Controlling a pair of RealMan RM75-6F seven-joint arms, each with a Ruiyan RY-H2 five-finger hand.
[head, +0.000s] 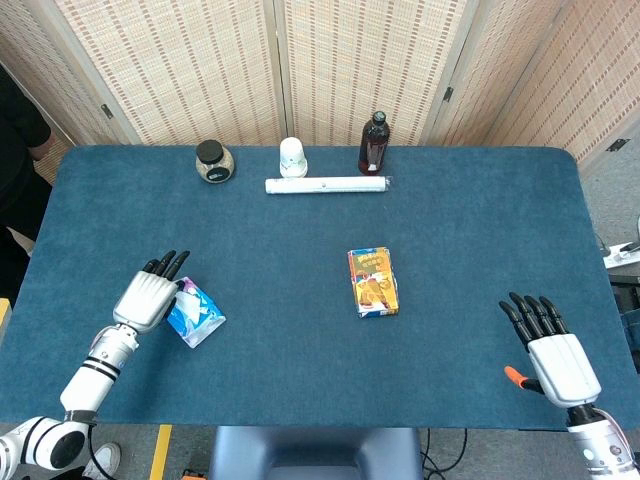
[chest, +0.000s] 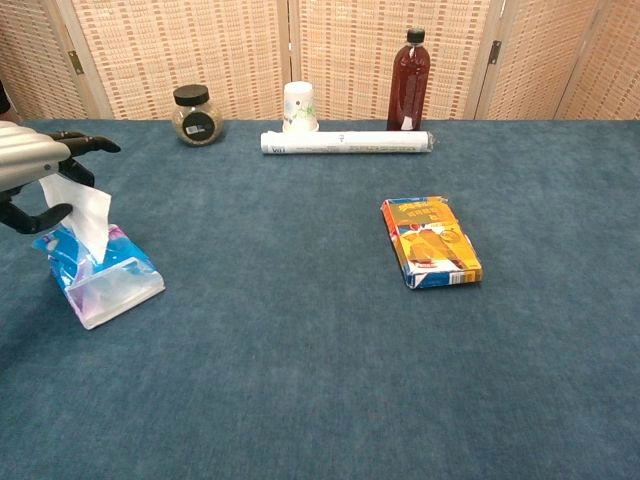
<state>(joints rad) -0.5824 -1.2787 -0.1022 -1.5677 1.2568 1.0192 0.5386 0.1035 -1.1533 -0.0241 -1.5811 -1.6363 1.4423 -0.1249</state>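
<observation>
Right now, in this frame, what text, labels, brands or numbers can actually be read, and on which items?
None can be read with confidence.
Snack box: coloured print on the lid, too blurred to read.
White roll: small dark marks near its left end, too small to read.
Jar: dark label, illegible.
Bottle: pale label near its base, illegible.
White cup: faint pattern, no legible words.
Tissue pack: no legible print.

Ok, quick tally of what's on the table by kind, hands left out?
Tissue packs: 1, the tissue pack beside the left hand
Snack boxes: 1, the orange box
Bottles: 1, the dark bottle
Jars: 1, the black-lidded jar
Cups: 1, the white cup
Rolls: 1, the white roll
Total: 6
</observation>
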